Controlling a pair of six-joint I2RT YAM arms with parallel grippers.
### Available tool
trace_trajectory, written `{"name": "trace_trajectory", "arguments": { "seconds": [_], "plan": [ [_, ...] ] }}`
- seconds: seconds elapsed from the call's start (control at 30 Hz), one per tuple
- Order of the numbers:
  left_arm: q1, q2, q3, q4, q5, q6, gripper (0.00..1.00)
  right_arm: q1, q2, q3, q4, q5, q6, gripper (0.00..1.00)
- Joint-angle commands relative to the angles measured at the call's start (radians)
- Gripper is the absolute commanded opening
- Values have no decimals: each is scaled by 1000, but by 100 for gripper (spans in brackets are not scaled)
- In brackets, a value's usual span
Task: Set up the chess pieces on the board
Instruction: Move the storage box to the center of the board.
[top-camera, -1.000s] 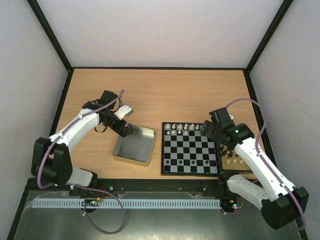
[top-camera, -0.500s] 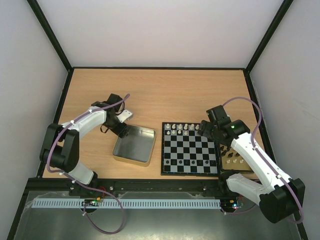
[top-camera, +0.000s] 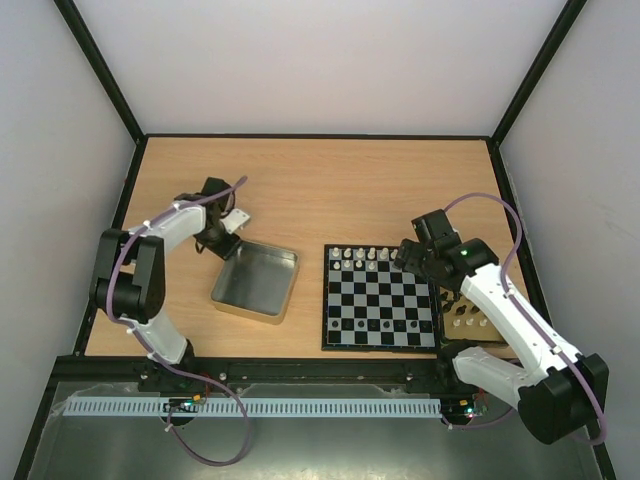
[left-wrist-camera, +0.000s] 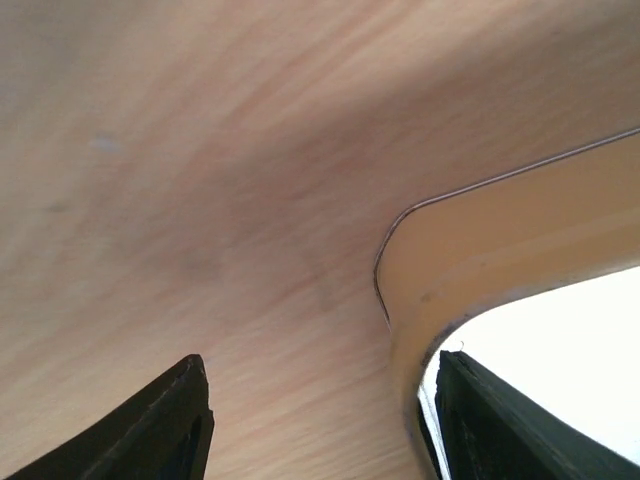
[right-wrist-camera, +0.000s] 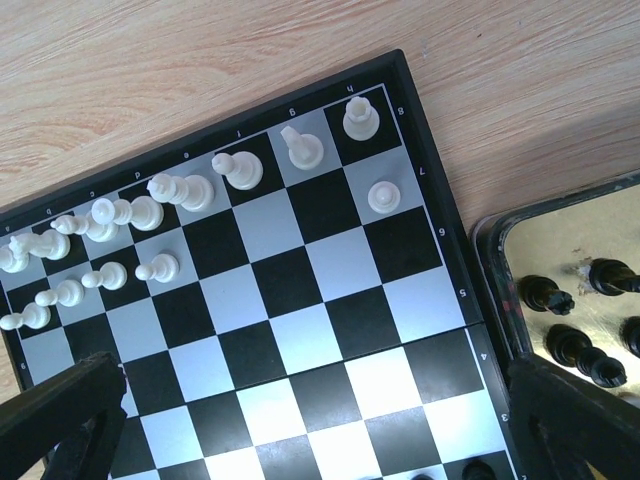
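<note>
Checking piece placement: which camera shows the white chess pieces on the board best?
Right wrist: the white chess pieces are close and individually distinct on the board. Top external shows them only as tiny specks along the far rows. Left wrist shows none, just table and a metal tin.

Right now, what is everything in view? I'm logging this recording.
table: one, light wood, under everything
chessboard: one, black and white, right of centre
white chess pieces: about a dozen, on the board's far two rows
black chess pieces: several, in the tin
gold tin: one, right of the board
silver tin lid: one, left of the board
left pincer: black, open, straddling the lid's corner
right pincer: black, open, above the board
</note>
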Motion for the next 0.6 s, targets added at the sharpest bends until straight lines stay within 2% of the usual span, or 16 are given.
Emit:
{"name": "trace_trajectory", "arguments": {
  "seconds": [0.0,0.27,0.57],
  "plan": [
    [83,30,76,-2,-64,87,60,4,15,6,20,17,5,100],
    [228,187,253,0,-128,186,51,4,74,34,26,29,-18,100],
    [443,370,418,94,-301,318,45,4,91,43,21,33,-25,100]
  ]
}}
